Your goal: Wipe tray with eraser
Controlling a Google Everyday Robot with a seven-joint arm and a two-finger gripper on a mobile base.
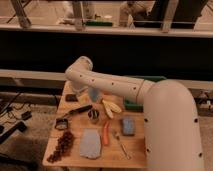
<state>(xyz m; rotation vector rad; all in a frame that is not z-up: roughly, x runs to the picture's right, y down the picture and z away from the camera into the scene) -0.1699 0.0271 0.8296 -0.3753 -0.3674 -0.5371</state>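
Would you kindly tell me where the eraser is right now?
In the camera view, the eraser lies at the far left corner of the table, below the arm's elbow, with the tool hanging just right of it.

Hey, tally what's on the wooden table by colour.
Black: 2 (eraser, long-handled tool)
Blue-grey: 2 (sponge, cloth)
Green: 1 (tray)
Yellow: 1 (banana)
Orange: 1 (carrot)
Dark red: 1 (grapes)
Total: 8, unclear small items left out.
The gripper hangs over the table's rear, right of the eraser.
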